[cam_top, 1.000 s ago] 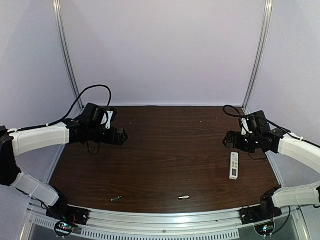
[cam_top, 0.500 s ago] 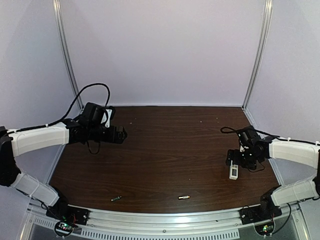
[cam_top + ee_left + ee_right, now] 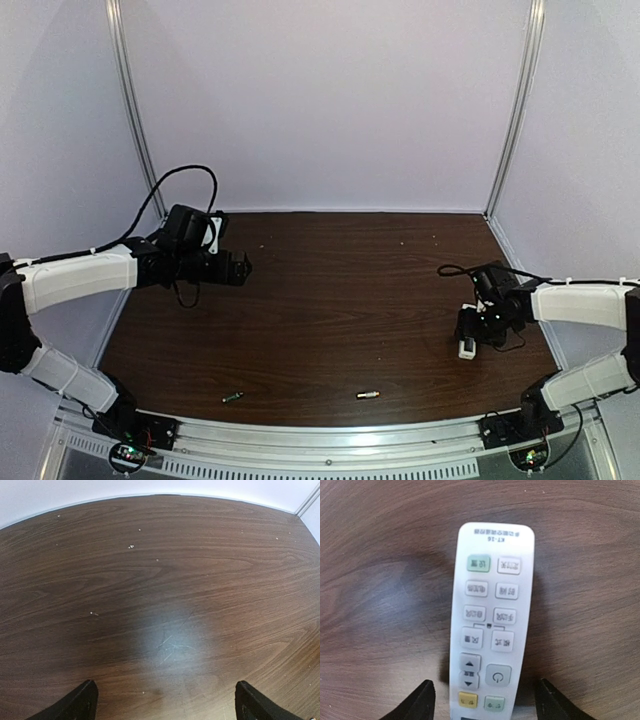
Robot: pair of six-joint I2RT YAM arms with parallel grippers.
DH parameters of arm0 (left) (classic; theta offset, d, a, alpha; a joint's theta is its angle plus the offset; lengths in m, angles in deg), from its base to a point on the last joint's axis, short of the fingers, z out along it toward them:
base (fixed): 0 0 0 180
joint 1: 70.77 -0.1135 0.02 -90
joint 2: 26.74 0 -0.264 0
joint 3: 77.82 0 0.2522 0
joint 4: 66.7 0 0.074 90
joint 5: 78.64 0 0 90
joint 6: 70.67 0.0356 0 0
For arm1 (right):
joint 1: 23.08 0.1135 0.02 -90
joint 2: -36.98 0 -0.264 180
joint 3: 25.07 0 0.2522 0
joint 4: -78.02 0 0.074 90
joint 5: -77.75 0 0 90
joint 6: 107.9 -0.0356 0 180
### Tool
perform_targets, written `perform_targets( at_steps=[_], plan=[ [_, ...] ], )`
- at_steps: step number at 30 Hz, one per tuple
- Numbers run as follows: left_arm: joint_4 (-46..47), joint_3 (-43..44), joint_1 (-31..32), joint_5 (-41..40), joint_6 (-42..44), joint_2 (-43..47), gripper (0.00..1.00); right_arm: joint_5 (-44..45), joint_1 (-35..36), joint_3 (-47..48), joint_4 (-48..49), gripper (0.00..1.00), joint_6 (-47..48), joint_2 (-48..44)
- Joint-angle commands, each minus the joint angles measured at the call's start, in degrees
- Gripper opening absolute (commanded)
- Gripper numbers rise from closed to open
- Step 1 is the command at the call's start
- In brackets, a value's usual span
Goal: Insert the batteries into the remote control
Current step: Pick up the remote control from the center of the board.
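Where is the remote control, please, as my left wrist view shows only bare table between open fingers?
Observer: The remote control lies on the right side of the table, beneath the right gripper.
Operator: Is it face up?
Observer: Yes, buttons up; the open jaws straddle it without touching.
Operator: And the batteries?
Observer: Both batteries lie loose near the front edge, apart from each other.

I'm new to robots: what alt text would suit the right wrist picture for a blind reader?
A slim white remote control lies buttons-up on a dark wooden table, seen close from above. The black jaws stand open either side of its lower end, not touching it.
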Motion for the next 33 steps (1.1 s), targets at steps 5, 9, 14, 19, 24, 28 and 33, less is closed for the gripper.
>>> perform_targets(
  at_steps=[5,9,14,19,24,28,33],
  plan=[
    [1.8,1.0,0.3,-0.1,-0.5,-0.2,0.97,-2.9,0.1,-0.9,2.1,0.46,0.5,2.2],
    [2.2,0.9,0.3,0.2,-0.6,0.5,0.97,-4.0,0.4,0.2,1.9,0.32,1.2,2.6],
    [6.7,-1.6,0.3,2.4,-1.3,3.7,0.97,-5.6,2.5,5.0,0.3,0.16,2.8,2.1],
    [20.5,-9.0,0.3,11.0,2.7,12.3,0.97,-16.7,5.5,13.1,-0.1,0.04,5.5,1.3],
    [27.2,-13.2,0.4,20.3,9.1,18.0,0.98,-26.6,8.0,20.6,-3.7,0.0,8.8,1.5],
    [26.0,-11.9,4.2,23.3,16.5,17.7,0.95,-34.7,10.3,24.0,-4.3,0.0,9.1,1.2],
    [21.2,-10.0,16.4,19.9,37.0,18.1,0.95,-40.2,15.6,27.2,-6.8,0.0,10.5,1.6]
  ],
)
